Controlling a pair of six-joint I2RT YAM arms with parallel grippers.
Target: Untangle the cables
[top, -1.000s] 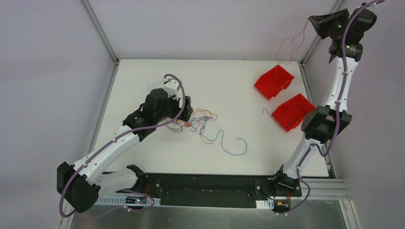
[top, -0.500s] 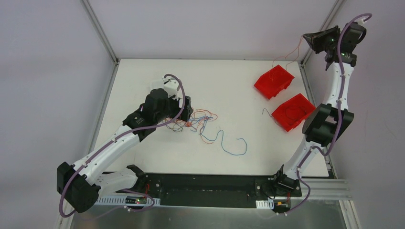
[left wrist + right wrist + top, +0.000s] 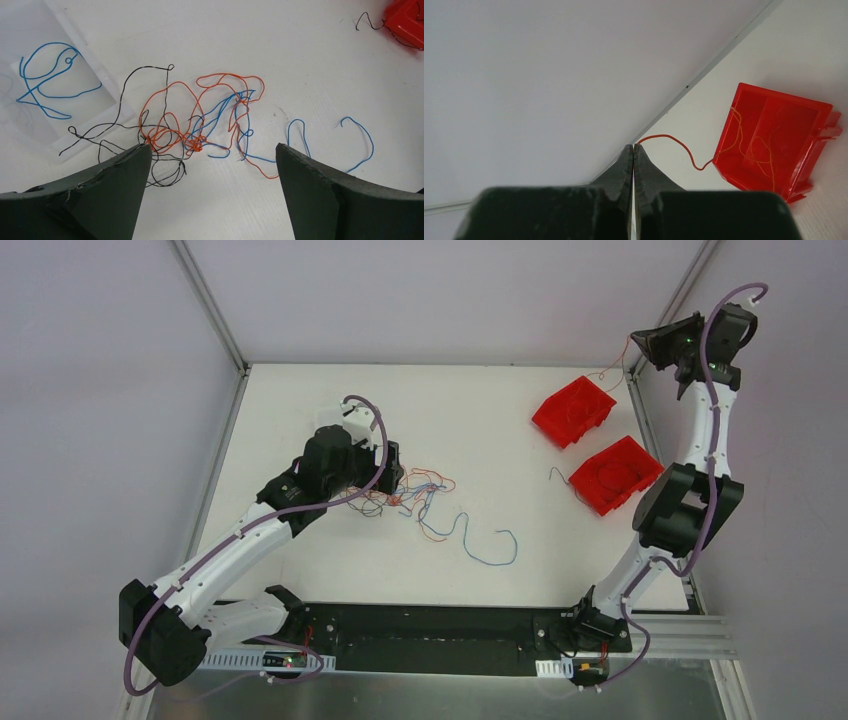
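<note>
A tangle of thin orange, blue and black cables (image 3: 410,495) lies mid-table, seen close in the left wrist view (image 3: 200,125). A loose blue cable (image 3: 490,545) lies to its right. My left gripper (image 3: 210,165) is open and hovers above the tangle, its left fingertip (image 3: 135,160) over the black strands. My right gripper (image 3: 634,147) is shut on an orange cable (image 3: 674,142), held high at the far right corner (image 3: 640,340). The cable hangs down into the far red bin (image 3: 774,140).
Two red bins stand at the right: the far one (image 3: 572,410) and a nearer one (image 3: 612,475) with a black wire trailing from it. A clear plastic bin (image 3: 55,90) with a blue cable lies left of the tangle. The enclosure's walls and posts stand close around the table.
My right gripper has come down and toward the far red bin, lowering the orange cable into it. The left arm and the tangle have not moved.
</note>
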